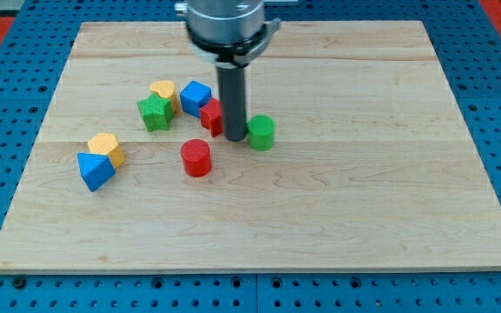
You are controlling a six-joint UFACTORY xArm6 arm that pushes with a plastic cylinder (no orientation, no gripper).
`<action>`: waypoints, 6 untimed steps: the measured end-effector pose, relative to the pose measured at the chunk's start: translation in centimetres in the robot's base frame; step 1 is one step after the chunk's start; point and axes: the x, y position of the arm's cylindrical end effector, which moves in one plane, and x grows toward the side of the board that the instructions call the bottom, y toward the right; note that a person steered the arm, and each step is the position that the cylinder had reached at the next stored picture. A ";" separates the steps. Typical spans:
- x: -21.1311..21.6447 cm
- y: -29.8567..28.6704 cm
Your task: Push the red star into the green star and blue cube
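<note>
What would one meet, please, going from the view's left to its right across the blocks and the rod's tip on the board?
Blue block → yellow block → green star → yellow heart → blue cube → red star → my tip → green cylinder. The red cylinder overlaps the cube's span, so it is left out.

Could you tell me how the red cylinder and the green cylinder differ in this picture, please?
Colour: the red cylinder is red, the green cylinder is green. Place: the red cylinder stands alone, nearer the view's bottom; the green cylinder sits farther toward the view's right, close beside my tip, which stands between it and the red star. Both are upright and look alike in shape and size.
</note>
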 end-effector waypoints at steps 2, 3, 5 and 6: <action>-2.3 1.1; -1.6 -4.7; -4.1 -5.8; -6.6 -6.8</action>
